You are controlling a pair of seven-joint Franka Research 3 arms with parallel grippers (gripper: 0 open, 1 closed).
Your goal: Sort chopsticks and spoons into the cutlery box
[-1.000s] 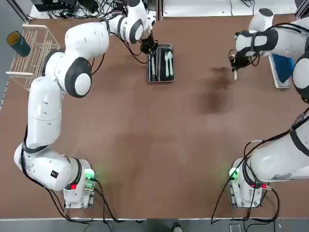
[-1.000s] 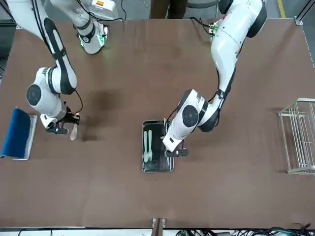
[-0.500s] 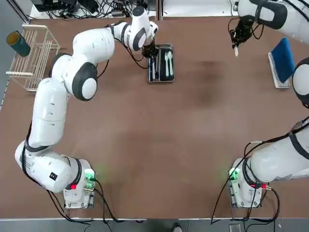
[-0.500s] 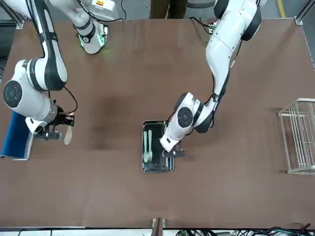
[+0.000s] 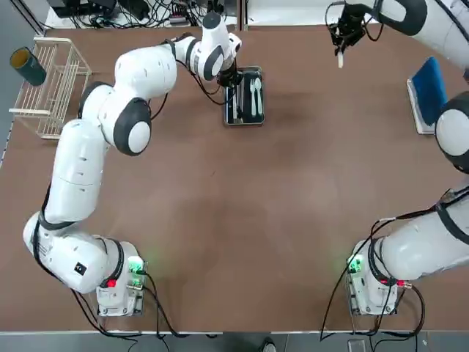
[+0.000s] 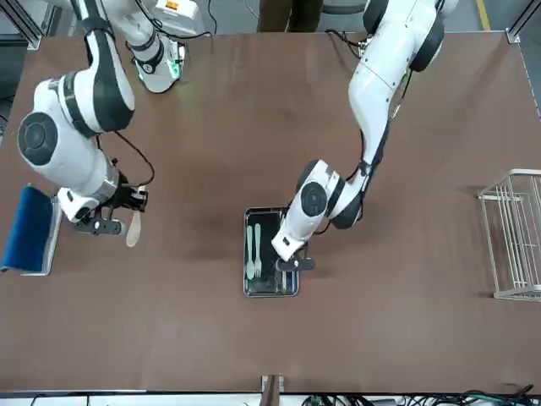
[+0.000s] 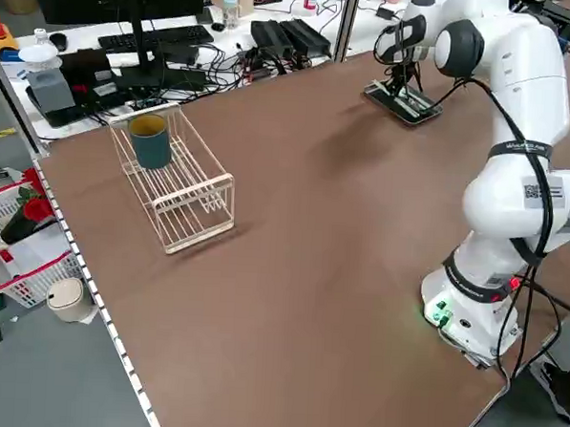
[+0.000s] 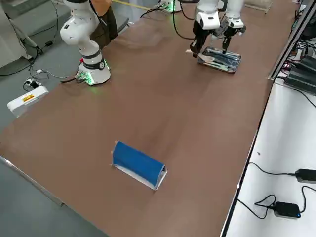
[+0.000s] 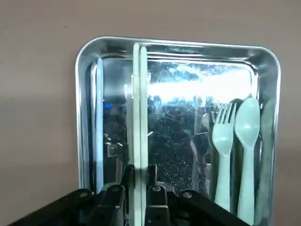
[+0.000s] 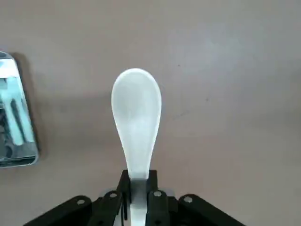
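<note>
The cutlery box (image 5: 244,122) is a shiny metal tray at the table's far middle. A white spoon (image 9: 247,136) and a white fork (image 9: 223,127) lie on one side of it. My left gripper (image 5: 229,77) hangs over the box's far end, shut on a pair of pale chopsticks (image 9: 139,117) that run lengthwise over the other side. My right gripper (image 5: 341,38) is raised near the far edge, to the right of the box, shut on the handle of another white spoon (image 10: 136,113). That spoon's bowl points away from the fingers.
A white wire rack (image 5: 51,84) with a teal cup (image 5: 28,66) on it stands at the far left. A grey tray with a blue cloth (image 5: 429,92) lies at the far right. Cables and desks border the table's far edge.
My right gripper has risen and carried the white spoon from beside the grey tray to the far edge and leftward, nearer the box. The left gripper has barely shifted at the box.
</note>
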